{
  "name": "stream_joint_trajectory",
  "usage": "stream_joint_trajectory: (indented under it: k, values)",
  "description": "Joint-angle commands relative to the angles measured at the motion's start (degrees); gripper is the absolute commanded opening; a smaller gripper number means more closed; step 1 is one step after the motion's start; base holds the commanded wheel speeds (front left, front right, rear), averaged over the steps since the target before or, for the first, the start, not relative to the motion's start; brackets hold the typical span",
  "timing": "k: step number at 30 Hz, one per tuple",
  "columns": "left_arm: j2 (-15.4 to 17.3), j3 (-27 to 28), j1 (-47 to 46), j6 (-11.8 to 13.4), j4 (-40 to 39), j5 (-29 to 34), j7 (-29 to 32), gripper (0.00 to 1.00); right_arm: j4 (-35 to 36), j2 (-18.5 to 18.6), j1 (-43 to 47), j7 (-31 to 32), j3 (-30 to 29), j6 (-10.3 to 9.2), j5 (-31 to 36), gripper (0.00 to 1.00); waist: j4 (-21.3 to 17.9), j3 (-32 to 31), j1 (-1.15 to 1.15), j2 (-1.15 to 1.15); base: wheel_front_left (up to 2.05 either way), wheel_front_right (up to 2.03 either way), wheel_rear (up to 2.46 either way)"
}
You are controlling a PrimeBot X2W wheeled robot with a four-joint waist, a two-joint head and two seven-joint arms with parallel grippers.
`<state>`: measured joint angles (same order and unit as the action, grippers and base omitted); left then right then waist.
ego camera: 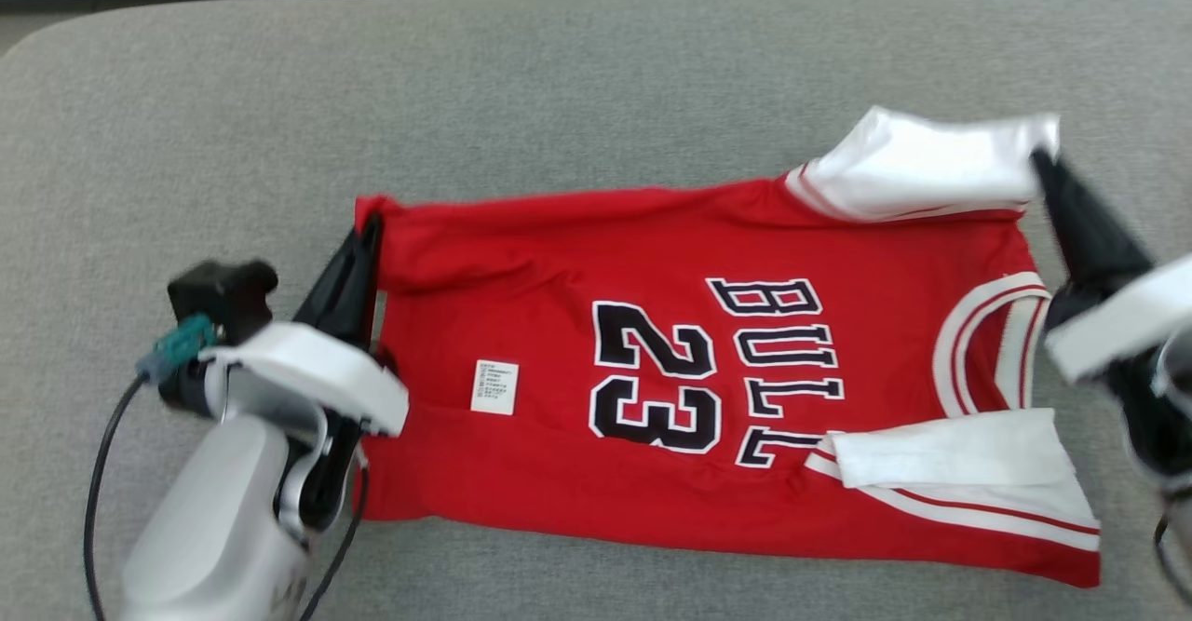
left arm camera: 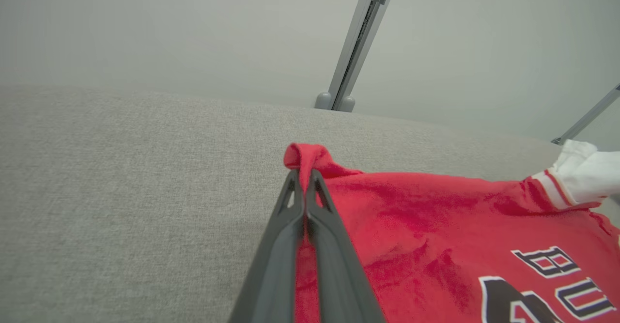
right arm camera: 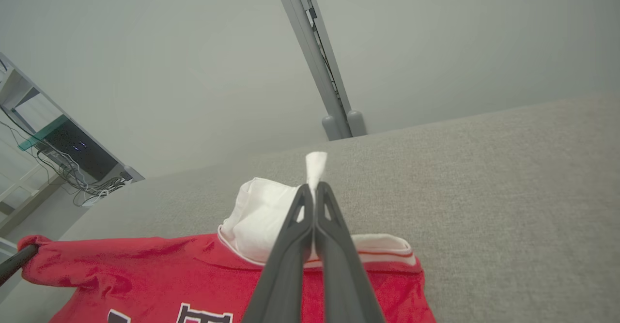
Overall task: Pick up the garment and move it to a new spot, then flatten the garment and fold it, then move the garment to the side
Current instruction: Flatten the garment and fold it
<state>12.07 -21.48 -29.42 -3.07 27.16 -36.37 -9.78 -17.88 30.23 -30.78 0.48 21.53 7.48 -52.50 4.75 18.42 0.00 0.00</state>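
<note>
The garment (ego camera: 670,360) is a red basketball jersey with white sleeves and black "BULLS 23" lettering, spread across the grey table (ego camera: 559,90). My left gripper (ego camera: 371,226) is shut on the garment's far hem corner (left arm camera: 310,156), which pokes up between the fingertips in the left wrist view. My right gripper (ego camera: 1041,160) is shut on the tip of the far white sleeve (right arm camera: 316,164), lifting it well off the surface. The other white sleeve (ego camera: 950,453) lies folded over the red body at the near right.
Grey cloth covers the table on all sides of the garment. A grey post (right arm camera: 319,71) rises behind the far table edge. Shelving with cables (right arm camera: 58,153) stands off to the left in the right wrist view. A black cable (ego camera: 98,472) hangs from my left arm.
</note>
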Motion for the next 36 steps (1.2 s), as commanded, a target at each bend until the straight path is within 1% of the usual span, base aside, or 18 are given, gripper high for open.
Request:
stream_joint_trajectory:
  k: [1, 7, 11, 15, 19, 20, 23, 24, 25, 26, 27, 28, 29, 31, 36]
  values:
    - [0.5, 0.3, 1.4, 0.5, -0.8, -0.6, 0.3, 0.00, 0.9, -0.3, 2.1, -0.3, -0.2, 0.01, -0.5, 0.00, -0.9, -0.9, 0.00, 0.00, 0.00, 0.00, 0.00]
    - [3.1, 1.1, 9.5, 3.2, -6.3, -1.6, 2.3, 0.00, 7.0, -3.5, 15.3, -1.2, -2.2, 0.02, -2.2, 0.00, -3.0, -2.3, 0.00, 0.00, 0.00, 0.00, 0.00]
    - [4.7, 1.9, 13.8, 5.3, -10.0, -1.4, 2.1, 0.00, 10.3, -5.5, 23.0, -1.8, -4.5, 0.02, -2.6, 0.00, -4.2, -2.7, 0.00, 0.00, 0.00, 0.00, 0.00]
    - [5.6, 2.8, 16.6, 6.4, -13.1, -2.3, 2.3, 0.00, 12.3, -6.8, 27.3, -1.2, -5.7, 0.02, -1.9, 0.00, -4.7, -2.8, 0.00, 0.00, 0.00, 0.00, 0.00]
    - [6.5, 3.2, 19.4, 7.5, -15.1, -2.9, 3.3, 0.00, 12.9, -8.4, 30.8, -0.2, -7.0, 0.02, -2.1, 0.00, -5.0, -3.3, 0.00, 0.00, 0.00, 0.00, 0.00]
    - [7.0, 3.0, 19.9, 8.0, -15.5, -2.4, 3.6, 0.00, 12.9, -8.3, 31.6, 0.3, -7.1, 0.02, -1.7, 0.00, -5.1, -3.4, 0.00, 0.00, 0.00, 0.00, 0.00]
    - [6.6, 3.1, 21.5, 8.7, -16.3, -3.2, 4.3, 0.00, 13.3, -9.3, 33.9, 1.3, -7.6, 0.02, -1.6, 0.00, -5.2, -4.0, 0.00, 0.00, 0.00, 0.00, 0.00]
    - [6.7, 3.0, 22.2, 8.8, -16.2, -3.5, 4.8, 0.02, 13.4, -9.5, 34.5, 1.7, -7.7, 0.01, -1.3, 0.00, -5.3, -4.1, 0.00, 0.00, 0.00, 0.00, 0.00]
    - [6.4, 3.0, 22.8, 8.8, -16.2, -4.2, 5.2, 0.13, 13.2, -9.8, 35.1, 2.4, -7.8, 0.01, -1.4, 0.00, -5.4, -4.3, 0.00, 0.00, 0.00, 0.00, 0.00]
    - [6.4, 3.0, 23.2, 9.2, -16.0, -4.3, 5.8, 0.39, 13.0, -9.9, 35.5, 3.2, -7.5, 0.02, -1.0, 0.00, -5.4, -4.4, 0.00, 0.00, 0.00, 0.00, 0.00]
    - [6.7, 2.6, 23.6, 9.4, -15.7, -4.0, 6.2, 1.00, 13.2, -10.0, 35.6, 3.4, -7.4, 0.02, -0.2, 0.26, -5.5, -4.5, 0.00, 0.00, 0.00, 0.00, 0.00]
    - [6.6, 2.6, 23.9, 9.7, -15.8, -4.0, 6.3, 1.00, 13.6, -10.4, 35.6, 3.2, -7.4, 0.02, 0.1, 0.69, -5.6, -4.6, 0.00, 0.00, 0.00, 0.00, 0.00]
    - [6.6, 2.5, 24.2, 10.1, -15.6, -3.7, 6.2, 1.00, 13.9, -10.5, 35.6, 2.7, -7.4, 0.02, 1.6, 1.00, -5.6, -4.7, 0.00, 0.00, 0.00, 0.00, 0.00]
    - [6.4, 2.3, 24.6, 11.1, -15.7, -2.9, 5.4, 1.00, 14.6, -10.7, 35.0, 1.1, -7.9, 0.01, 4.7, 1.00, -5.7, -5.0, 0.00, 0.00, 0.00, 0.00, 0.00]
    - [5.5, 2.7, 25.4, 14.0, -18.4, 1.0, -1.3, 1.00, 17.9, -12.1, 33.9, -2.9, -10.3, 0.01, 14.3, 1.00, -5.9, -6.4, 0.00, 0.00, 0.00, 0.00, 0.00]
